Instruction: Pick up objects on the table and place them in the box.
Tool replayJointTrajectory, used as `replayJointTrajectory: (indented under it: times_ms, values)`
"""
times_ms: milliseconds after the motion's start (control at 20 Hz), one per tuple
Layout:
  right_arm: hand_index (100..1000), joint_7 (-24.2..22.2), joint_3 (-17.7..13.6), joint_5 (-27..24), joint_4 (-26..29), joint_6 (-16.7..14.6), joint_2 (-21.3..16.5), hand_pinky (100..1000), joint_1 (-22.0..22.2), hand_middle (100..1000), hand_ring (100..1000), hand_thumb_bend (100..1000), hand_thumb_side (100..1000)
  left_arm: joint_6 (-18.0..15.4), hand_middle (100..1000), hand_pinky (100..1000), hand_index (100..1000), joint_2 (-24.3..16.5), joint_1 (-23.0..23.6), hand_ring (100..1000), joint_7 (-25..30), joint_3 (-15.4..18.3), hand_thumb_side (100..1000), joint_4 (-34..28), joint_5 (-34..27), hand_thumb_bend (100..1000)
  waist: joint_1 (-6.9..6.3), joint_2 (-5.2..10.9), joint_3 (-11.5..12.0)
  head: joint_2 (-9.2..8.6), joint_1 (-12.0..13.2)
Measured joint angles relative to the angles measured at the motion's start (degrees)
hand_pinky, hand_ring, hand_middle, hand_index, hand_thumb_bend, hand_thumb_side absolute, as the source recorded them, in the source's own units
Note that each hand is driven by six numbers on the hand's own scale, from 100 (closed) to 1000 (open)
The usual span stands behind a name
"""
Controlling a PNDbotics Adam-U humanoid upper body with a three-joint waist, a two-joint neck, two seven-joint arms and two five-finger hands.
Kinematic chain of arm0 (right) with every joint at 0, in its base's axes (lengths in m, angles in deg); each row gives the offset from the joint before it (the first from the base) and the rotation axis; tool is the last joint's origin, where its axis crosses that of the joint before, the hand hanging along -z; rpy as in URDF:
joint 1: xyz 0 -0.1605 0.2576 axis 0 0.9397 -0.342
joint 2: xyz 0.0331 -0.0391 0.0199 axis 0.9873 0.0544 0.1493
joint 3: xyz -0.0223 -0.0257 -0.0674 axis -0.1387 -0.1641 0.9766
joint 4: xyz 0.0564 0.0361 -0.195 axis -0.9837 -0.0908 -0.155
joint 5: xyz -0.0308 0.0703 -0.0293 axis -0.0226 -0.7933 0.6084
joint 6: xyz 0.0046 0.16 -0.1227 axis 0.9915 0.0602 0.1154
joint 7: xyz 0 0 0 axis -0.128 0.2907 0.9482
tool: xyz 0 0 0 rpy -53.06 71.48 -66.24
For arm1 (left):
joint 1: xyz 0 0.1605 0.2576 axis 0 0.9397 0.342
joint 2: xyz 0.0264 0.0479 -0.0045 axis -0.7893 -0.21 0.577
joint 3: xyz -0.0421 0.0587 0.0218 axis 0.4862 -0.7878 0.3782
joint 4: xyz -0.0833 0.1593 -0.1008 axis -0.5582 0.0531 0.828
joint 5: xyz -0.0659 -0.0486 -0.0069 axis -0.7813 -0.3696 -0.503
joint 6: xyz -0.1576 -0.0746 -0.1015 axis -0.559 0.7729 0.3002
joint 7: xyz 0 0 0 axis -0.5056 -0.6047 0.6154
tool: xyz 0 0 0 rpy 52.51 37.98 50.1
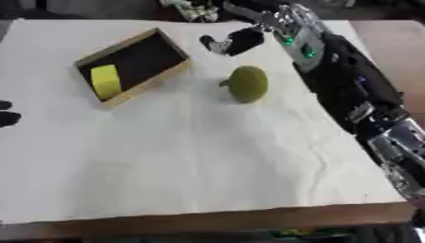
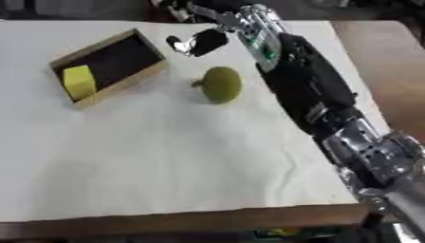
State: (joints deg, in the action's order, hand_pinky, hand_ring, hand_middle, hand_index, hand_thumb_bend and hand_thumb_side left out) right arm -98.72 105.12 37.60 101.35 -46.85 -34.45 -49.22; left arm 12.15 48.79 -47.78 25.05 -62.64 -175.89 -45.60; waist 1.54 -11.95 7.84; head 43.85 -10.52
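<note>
Risk: the green round thing [image 1: 247, 83] could roll away if the right hand [image 1: 241, 40] bumps its side, because it looks round and sits on a flat sheet.
Second risk: the hand could knock the box [image 1: 174, 71] and push it askew, since the box lies just left of where the hand hangs.
Third risk: fingers could close too high and slip off the smooth top (only my guess from the shape).
Green thing, looks: dull olive green, round like a small fruit, with a little stub poking out on its left side.
Green thing, place: upper middle of the frame, on the white table [image 1: 207, 156], right of the box and not touching it.
Box: wooden rim, dark inside, lying at a slant in the upper left of the frame.
Yellow block [image 1: 106, 80]: already inside the box, at its lower left end.
Right hand: at the top of the frame, above and behind the green thing, fingers loosely bent, holding nothing.
Left hand [image 1: 6, 114]: only dark fingertips show at the left edge; I cannot tell how open it is.
</note>
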Motion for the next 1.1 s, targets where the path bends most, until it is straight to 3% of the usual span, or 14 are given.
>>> replayJointTrajectory:
  times_ms: [250,500,750,800,950,1000,1100]
  values:
    - [949,-7.5,3.1,-4.0,4.4,0.6,-3.5,816,2.6,897,897,215,662,0.0,589,672,763,-0.1,0.1,583,-0.2,0.1,717,0.0,0.2,100,-0.01,0.11,-0.5,0.0,0.2]
    - [955,-11.6,5.1,-1.7,5.5,0.0,-3.8,832,4.5,900,896,281,628,0.1,589,672,763,-0.2,0.2,583,-0.2,0.2,717,0.0,0.2,100,-0.07,0.11,-0.7,0.0,0.4]
    - [953,-10.6,4.5,5.7,3.1,-1.1,-3.4,841,5.6,903,893,311,445,0.1,589,672,762,-0.2,0.2,583,-0.2,0.2,717,0.0,0.2,100,-0.27,0.11,-0.9,0.0,0.4]
    - [953,-10.1,4.2,7.3,2.3,-1.4,-3.2,841,5.6,903,893,311,445,0.1,589,672,762,-0.2,0.2,583,-0.2,0.2,717,0.0,0.2,100,-0.3,0.11,-0.9,0.0,0.4]
    - [943,-8.1,3.2,11.4,0.0,-2.0,-2.7,843,5.7,893,888,306,267,0.1,589,672,763,-0.2,0.2,583,-0.2,0.2,722,0.0,0.2,100,-0.31,0.11,-1.1,0.0,0.4]
    - [938,-7.5,2.9,12.8,-0.8,-2.1,-2.5,842,5.7,888,886,306,260,0.1,589,672,763,-0.2,0.2,583,-0.2,0.2,717,0.0,0.2,100,-0.33,0.11,-1.1,0.0,0.4]
    - [898,-6.5,2.3,14.9,-2.3,-2.4,-2.1,835,5.8,837,871,289,151,0.1,589,672,763,-0.2,0.3,583,-0.2,0.2,717,0.0,0.2,100,-0.36,0.11,-1.1,0.0,0.4]
